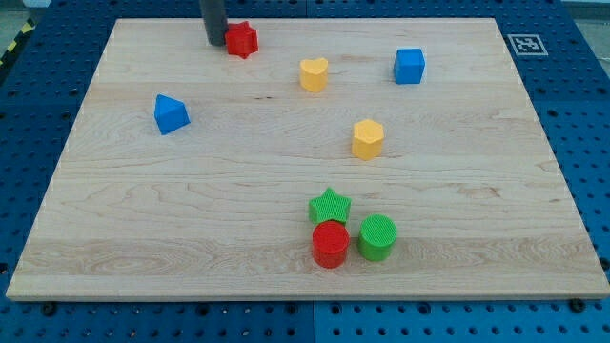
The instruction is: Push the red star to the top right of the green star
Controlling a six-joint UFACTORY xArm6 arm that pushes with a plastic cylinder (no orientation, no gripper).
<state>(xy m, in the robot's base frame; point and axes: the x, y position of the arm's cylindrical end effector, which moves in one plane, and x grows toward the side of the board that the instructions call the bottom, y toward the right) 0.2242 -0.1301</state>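
Just to the view's right of my tip (215, 43), touching it or very nearly, sits the red star (242, 39) near the top edge of the desk (114, 238), so the push looks barely begun. From my tip the green star (330, 206) lies well apart toward the view's bottom right (crowded by a red cylinder (330, 244) and a green cylinder (377, 237)), leaving nearly the whole journey. No gripper exists here, only a bare rod, holding nothing.
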